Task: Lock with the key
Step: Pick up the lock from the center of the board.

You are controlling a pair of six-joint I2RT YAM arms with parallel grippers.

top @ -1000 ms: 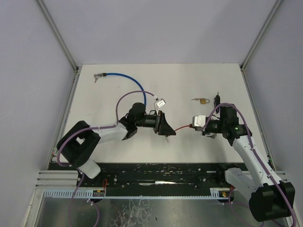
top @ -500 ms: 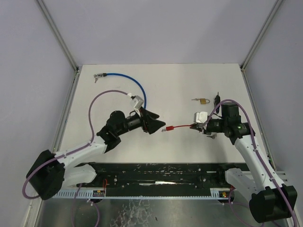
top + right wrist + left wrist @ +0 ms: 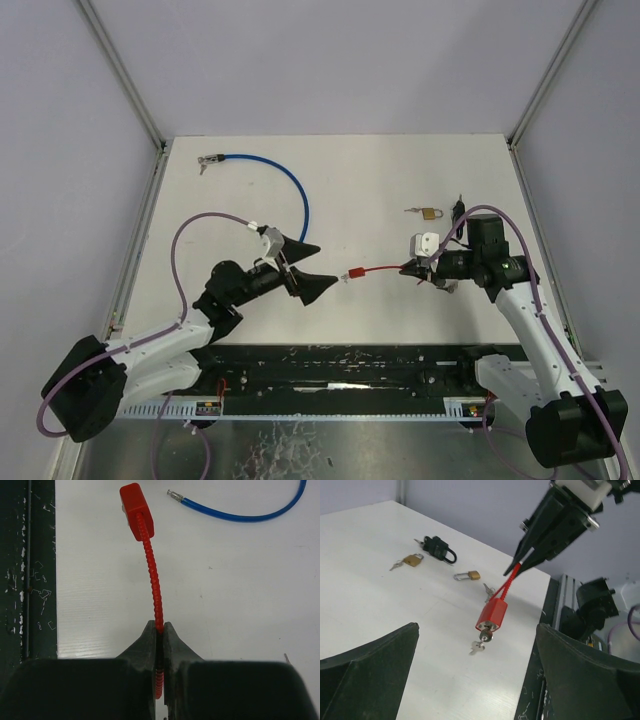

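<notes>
The left gripper (image 3: 326,264) has its fingers spread fully, holds nothing and points toward 3 o'clock. Just beyond its fingertips, not touching them, is the red block-bodied padlock (image 3: 353,274), with a small silver key (image 3: 485,636) seated in its end face. The right gripper (image 3: 406,268), at 3 o'clock from the body, is clamped tight on the padlock's red ribbed cable (image 3: 155,587). Farther off, a small brass padlock (image 3: 431,213) lies at 12 o'clock from the right gripper.

Hazard: the body appears to be supported only by the flexible cable. Turning the key may twist the whole body instead of the cylinder. A misaligned approach may push the body aside or dislodge the key.
</notes>
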